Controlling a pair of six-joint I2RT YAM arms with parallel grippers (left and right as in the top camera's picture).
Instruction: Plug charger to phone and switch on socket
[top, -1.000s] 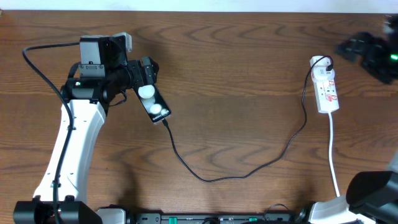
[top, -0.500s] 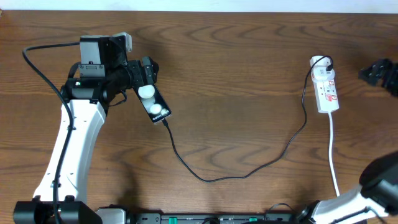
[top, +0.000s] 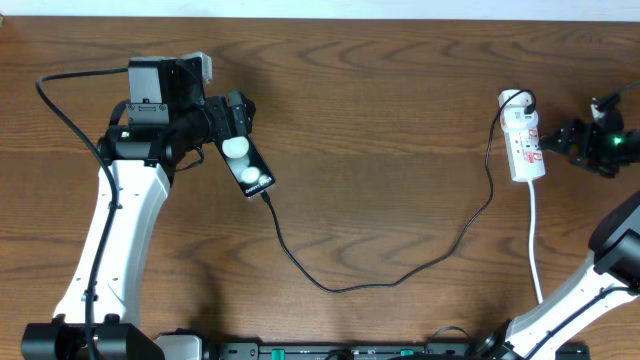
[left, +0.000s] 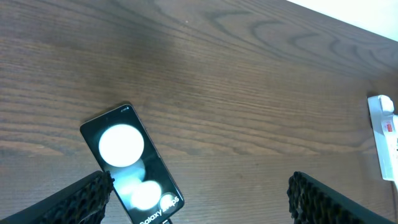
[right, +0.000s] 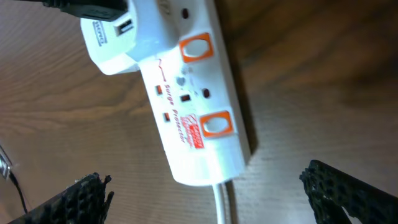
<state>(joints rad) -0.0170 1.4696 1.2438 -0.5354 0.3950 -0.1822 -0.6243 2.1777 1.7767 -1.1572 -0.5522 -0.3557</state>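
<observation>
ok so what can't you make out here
Whether the charger is seated in the phone: too small overhead; cut off by the bottom edge in the left wrist view.
Whether the socket switches are on: right wrist view doesn't show their tilt.
Socket's far end: cut off by the right edge, left wrist view.
</observation>
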